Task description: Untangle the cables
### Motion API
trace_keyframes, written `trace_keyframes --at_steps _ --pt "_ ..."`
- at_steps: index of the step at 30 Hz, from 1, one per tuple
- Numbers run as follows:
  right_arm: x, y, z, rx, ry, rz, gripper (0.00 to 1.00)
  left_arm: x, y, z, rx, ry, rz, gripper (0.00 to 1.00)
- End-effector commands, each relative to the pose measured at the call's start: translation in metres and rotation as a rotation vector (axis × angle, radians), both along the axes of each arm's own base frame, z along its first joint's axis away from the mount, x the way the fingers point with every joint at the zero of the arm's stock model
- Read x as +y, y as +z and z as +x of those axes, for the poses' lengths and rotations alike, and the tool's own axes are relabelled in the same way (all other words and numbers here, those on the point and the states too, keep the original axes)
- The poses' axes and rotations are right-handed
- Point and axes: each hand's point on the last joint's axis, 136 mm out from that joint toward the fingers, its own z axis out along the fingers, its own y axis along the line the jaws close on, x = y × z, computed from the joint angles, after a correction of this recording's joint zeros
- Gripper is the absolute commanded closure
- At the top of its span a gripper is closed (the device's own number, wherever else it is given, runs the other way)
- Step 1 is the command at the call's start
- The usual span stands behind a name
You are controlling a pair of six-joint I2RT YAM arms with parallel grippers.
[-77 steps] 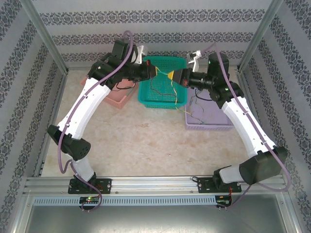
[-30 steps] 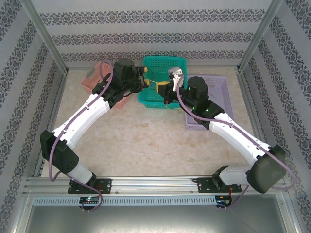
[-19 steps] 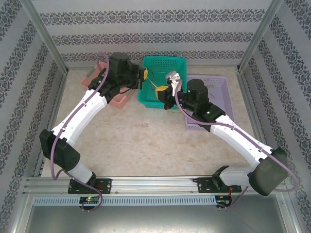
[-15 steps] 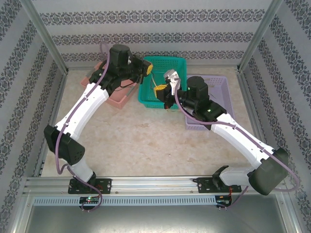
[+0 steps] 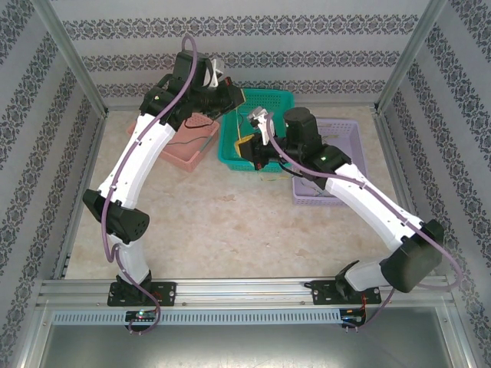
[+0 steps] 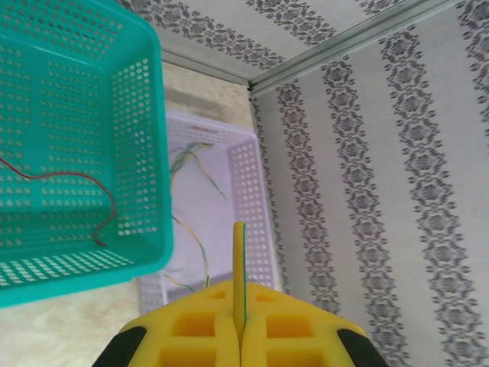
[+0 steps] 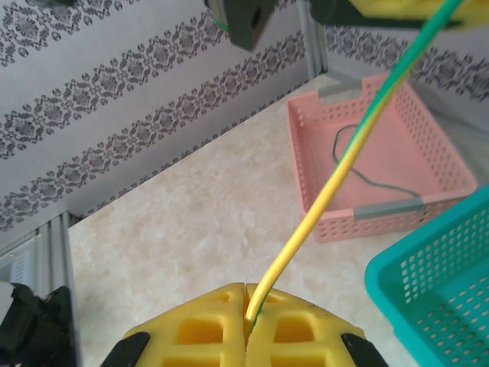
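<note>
Cables: thin, limp wires in several colours; one is drawn between the two grippers and the rest lie in three baskets.
Held cable (image 7: 344,164): smooth round insulation, yellow at the lower end and shading to green higher up. It runs in a nearly straight slant from the right gripper up to the left one, passing in front of the pink basket.
Left gripper (image 6: 240,294): jaws pressed together, pinching the yellow-green cable, whose short end stands up between them.
Right gripper (image 7: 246,297): jaws together, clamped on the yellow end of the same cable.
Pads (image 7: 199,330): bright yellow, matte, moulded with square pockets.
Red cable (image 6: 107,193): a single curved strand on the floor of the teal basket (image 6: 145,153).
Loose strands (image 6: 195,147): yellow and green, wavy, lying in the purple basket (image 6: 248,206).
Dark cable (image 7: 367,177): one looping strand in the pink basket (image 7: 428,153).
Baskets: rigid plastic, rectangular, with walls pierced by rows of small holes. The teal one sits between the pink and purple ones.
Table (image 7: 191,229): pale beige, mottled like stone.
</note>
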Motion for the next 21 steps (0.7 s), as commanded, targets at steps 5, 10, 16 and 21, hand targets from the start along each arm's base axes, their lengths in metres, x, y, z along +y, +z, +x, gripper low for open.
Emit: trace_keyframes --at_steps 5,10,16,21 --pt "-0.024 -0.044 -0.055 0.422 0.098 -0.050 1.00 0.062 0.094 0.050 -0.432 0.244 0.015 0.85" --pt "-0.082 -0.024 -0.007 0.366 -0.183 -0.048 1.00 0.062 0.099 0.043 -0.399 0.288 -0.030 0.18" --pt "-0.153 -0.022 0.036 0.322 -0.473 -0.095 1.00 0.070 0.117 0.022 -0.411 0.376 -0.039 0.12" --pt "-0.216 -0.039 0.083 0.266 -0.752 -0.199 1.00 0.053 0.090 0.008 -0.343 0.323 0.013 0.14"
